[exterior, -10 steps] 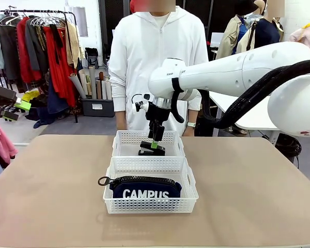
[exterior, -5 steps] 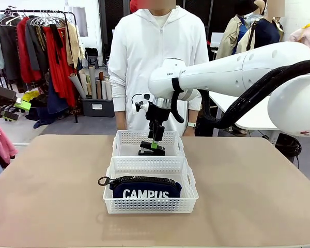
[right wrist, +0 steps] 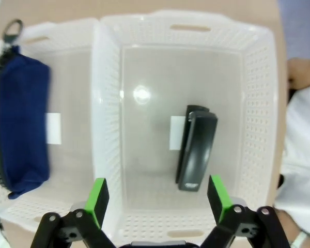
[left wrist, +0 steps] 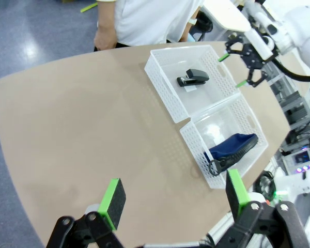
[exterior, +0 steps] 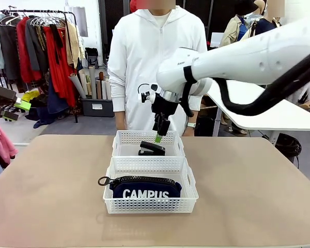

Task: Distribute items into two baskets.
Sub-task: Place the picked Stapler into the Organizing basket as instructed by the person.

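The black stapler (exterior: 152, 149) lies in the far white basket (exterior: 125, 138). The navy "CAMPUS" pouch (exterior: 146, 188) rests in the near basket (exterior: 150, 205). My right gripper (exterior: 159, 135) hangs open just above the stapler, holding nothing. In the right wrist view its green pads (right wrist: 98, 199) stand wide apart over the stapler (right wrist: 196, 150), with the pouch (right wrist: 20, 129) in the neighbouring basket (right wrist: 67, 28). My left gripper (exterior: 18, 111) is held high at the far left, open and empty (left wrist: 174, 199), looking down on both baskets (left wrist: 160, 77).
A person in a white hoodie (exterior: 155, 62) stands at the table's far edge, right behind the baskets. The tan tabletop (exterior: 51, 186) spreads bare on both sides of them. Clothes racks and another table stand beyond.
My right gripper has lifted up off the stapler and drawn slightly right, jaws still open. The stapler stays in the far basket. The left arm has not moved.
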You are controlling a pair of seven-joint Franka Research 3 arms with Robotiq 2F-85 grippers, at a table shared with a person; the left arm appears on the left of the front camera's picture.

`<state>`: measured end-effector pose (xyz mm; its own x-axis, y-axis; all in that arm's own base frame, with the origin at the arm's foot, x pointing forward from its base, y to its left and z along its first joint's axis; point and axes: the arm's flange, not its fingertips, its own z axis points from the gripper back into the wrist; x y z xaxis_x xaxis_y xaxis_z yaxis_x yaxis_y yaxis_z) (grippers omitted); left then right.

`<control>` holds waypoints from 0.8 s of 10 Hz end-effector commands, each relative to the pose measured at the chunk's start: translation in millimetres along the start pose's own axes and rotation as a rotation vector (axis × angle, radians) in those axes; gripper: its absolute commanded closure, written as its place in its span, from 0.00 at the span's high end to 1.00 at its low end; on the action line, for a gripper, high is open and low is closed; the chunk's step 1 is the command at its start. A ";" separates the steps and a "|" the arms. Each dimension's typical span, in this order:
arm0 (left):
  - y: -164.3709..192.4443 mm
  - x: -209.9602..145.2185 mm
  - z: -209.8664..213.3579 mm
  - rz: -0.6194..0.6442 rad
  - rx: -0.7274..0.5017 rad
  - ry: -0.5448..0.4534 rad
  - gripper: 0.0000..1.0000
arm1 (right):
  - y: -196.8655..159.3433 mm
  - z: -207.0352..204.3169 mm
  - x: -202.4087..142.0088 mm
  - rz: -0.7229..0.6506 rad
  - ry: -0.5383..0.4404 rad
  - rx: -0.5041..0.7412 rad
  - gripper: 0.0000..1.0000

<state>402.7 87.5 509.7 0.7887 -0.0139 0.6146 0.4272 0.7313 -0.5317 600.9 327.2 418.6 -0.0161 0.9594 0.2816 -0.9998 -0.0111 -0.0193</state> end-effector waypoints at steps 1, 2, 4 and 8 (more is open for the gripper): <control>-0.6 0.7 0.3 0.001 -0.016 -0.020 1.00 | 68.7 25.0 -31.4 -0.070 -0.039 0.009 1.00; -0.6 0.7 0.3 0.001 -0.016 -0.020 1.00 | 85.4 46.4 -52.8 -0.075 -0.032 0.054 1.00; -0.6 0.7 0.3 0.001 -0.016 -0.020 1.00 | 92.4 100.4 -109.0 -0.205 -0.100 0.014 1.00; -0.6 0.7 0.3 0.001 -0.016 -0.020 1.00 | 181.8 139.3 -173.8 -0.471 -0.391 -0.130 1.00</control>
<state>402.8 87.5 509.8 0.7888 -0.0141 0.6145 0.4271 0.7316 -0.5314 458.2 112.6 510.7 0.3981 0.7249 0.5622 -0.9059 0.4071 0.1167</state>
